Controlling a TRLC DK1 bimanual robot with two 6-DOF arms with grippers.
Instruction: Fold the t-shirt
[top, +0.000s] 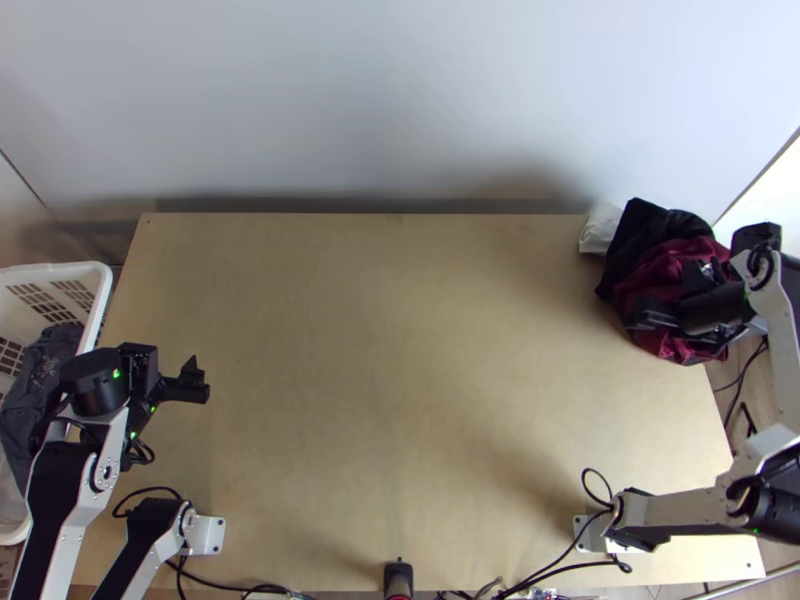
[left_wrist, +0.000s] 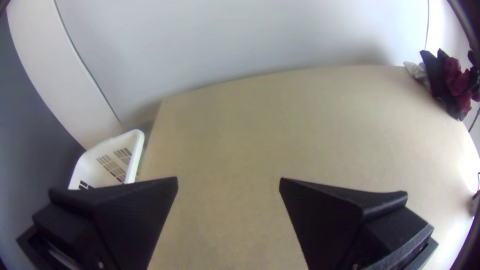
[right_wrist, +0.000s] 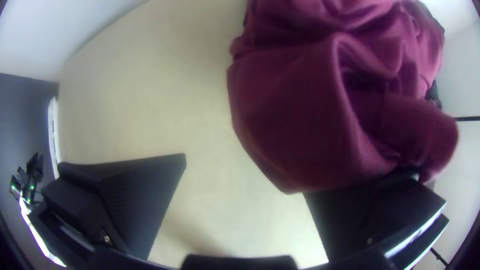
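Taking the table (top: 400, 330) as a clock face with twelve at its far edge, the maroon cloth (top: 650, 283) lies bunched at two o'clock, heaped with the black cloth (top: 645, 222) by the far corner. Neither lies spread or folded flat, and I cannot tell which cloth is the t-shirt. The right gripper (top: 688, 305) is at the heap, between two and three o'clock. In the right wrist view its jaws stand wide apart; the maroon cloth bulges in loose folds beside the gap and hides the tip of one jaw, while the other jaw is bare and well apart from it. Bare table shows between the two, with no cloth pinched there; whether the maroon cloth touches the jaw it covers, I cannot tell. The left gripper (top: 187, 381) is at nine o'clock, over the table near its edge, well apart from the heap. In the left wrist view its jaws are spread too, with nothing but table between them. Beyond the nine o'clock edge is the white basket (top: 98, 280), with a dark grey cloth (top: 35, 372) crumpled inside. A white item (top: 598, 232) sits between one and two o'clock, just beside the black cloth.
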